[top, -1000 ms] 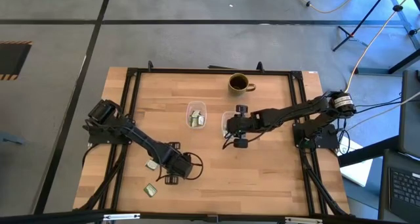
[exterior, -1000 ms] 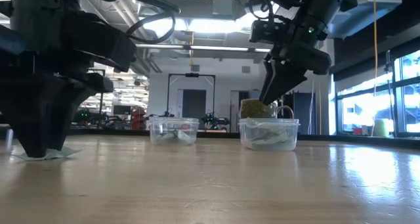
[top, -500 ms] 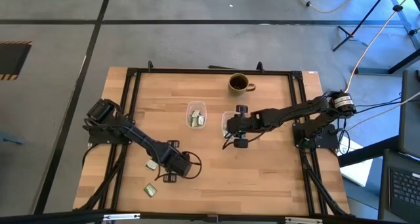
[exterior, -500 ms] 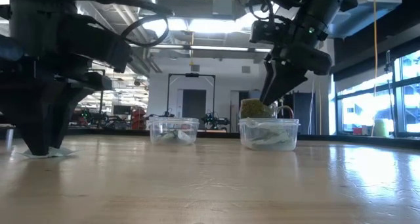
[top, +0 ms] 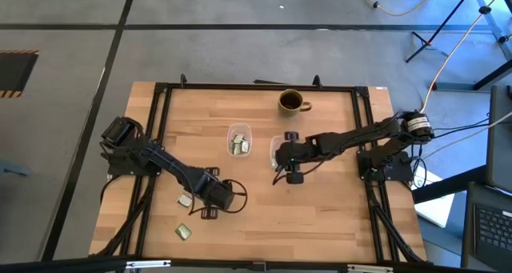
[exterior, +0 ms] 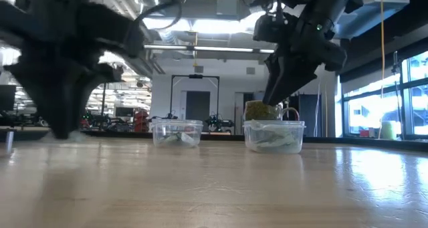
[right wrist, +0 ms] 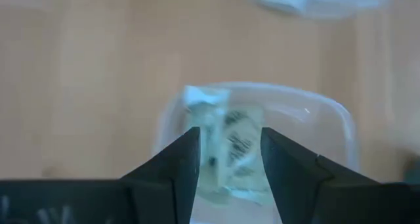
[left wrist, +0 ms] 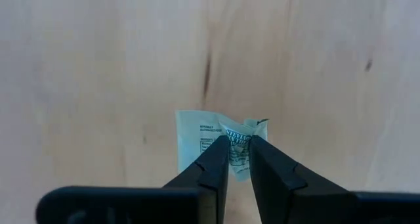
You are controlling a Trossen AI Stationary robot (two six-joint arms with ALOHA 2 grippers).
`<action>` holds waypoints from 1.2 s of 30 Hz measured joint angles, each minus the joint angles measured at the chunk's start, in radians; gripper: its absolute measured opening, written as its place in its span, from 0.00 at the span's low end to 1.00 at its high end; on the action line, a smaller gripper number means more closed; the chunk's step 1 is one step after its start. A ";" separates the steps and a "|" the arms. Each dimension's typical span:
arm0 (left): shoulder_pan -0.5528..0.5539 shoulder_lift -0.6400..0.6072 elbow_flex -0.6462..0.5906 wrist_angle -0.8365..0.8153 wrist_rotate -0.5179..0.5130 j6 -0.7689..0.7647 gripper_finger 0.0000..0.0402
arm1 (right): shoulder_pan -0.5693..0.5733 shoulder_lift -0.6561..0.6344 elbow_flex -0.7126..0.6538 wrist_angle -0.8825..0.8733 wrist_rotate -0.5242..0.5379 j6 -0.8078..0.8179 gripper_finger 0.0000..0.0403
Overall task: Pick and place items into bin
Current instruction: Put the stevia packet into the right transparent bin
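My left gripper point(top: 210, 196) point(left wrist: 239, 145) is near the table's near left part, shut on a small pale green and white packet point(left wrist: 197, 133). The gripper hides that packet in the high view. Two more packets point(top: 186, 200) point(top: 183, 232) lie flat on the wood close by. My right gripper point(top: 282, 155) point(right wrist: 226, 138) hangs open above the right clear bin point(exterior: 274, 136), in which pale packets point(right wrist: 223, 142) lie. A second clear bin point(top: 239, 139) point(exterior: 176, 132) also holds packets. My left gripper pinches the packet between its two fingers at the crumpled edge point(left wrist: 237, 144) nearest the wrist camera, coming from above and pointing down. The rest of the packet sticks out beyond the fingertips. Whether it is lifted clear of the table, I cannot tell.
A brown mug point(top: 291, 102) point(exterior: 261, 111) stands behind the bins near the far edge. A black frame point(top: 160, 93) runs along the table's sides. Bare wood lies between the two arms and toward the near right corner.
My left gripper, shut on the packet, has risen from the table top and moved a little toward the far left; the packet no longer shows flat on the wood under it in the low view. My right gripper has stayed over the right bin.
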 joint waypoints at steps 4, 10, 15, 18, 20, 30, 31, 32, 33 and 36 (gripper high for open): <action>0.026 -0.046 0.001 0.017 -0.016 0.007 0.13 | 0.017 0.000 0.000 0.058 -0.034 -0.046 0.40; 0.074 -0.115 0.001 0.170 -0.049 0.131 0.13 | 0.083 0.000 0.000 0.237 -0.037 -0.231 0.40; 0.128 -0.152 0.003 0.369 -0.019 0.216 0.13 | 0.144 0.000 0.000 0.351 -0.036 -0.396 0.40; 0.160 -0.156 0.003 0.459 0.049 0.234 0.13 | 0.175 0.000 0.000 0.386 -0.032 -0.458 0.40; 0.179 -0.156 0.003 0.504 0.092 0.233 0.13 | 0.192 0.000 0.000 0.411 -0.032 -0.501 0.40; 0.243 -0.156 0.003 0.604 0.194 0.181 0.13 | 0.238 0.000 0.000 0.496 -0.024 -0.605 0.40; 0.244 -0.156 0.003 0.611 0.197 0.176 0.13 | 0.238 0.000 0.000 0.497 -0.024 -0.609 0.40; 0.246 -0.156 0.003 0.621 0.204 0.170 0.13 | 0.238 0.000 0.000 0.500 -0.022 -0.613 0.40; 0.249 -0.156 0.003 0.634 0.221 0.166 0.13 | 0.238 0.000 0.000 0.507 -0.022 -0.621 0.40; 0.253 -0.157 0.003 0.662 0.248 0.165 0.13 | 0.238 0.000 0.000 0.515 -0.022 -0.626 0.40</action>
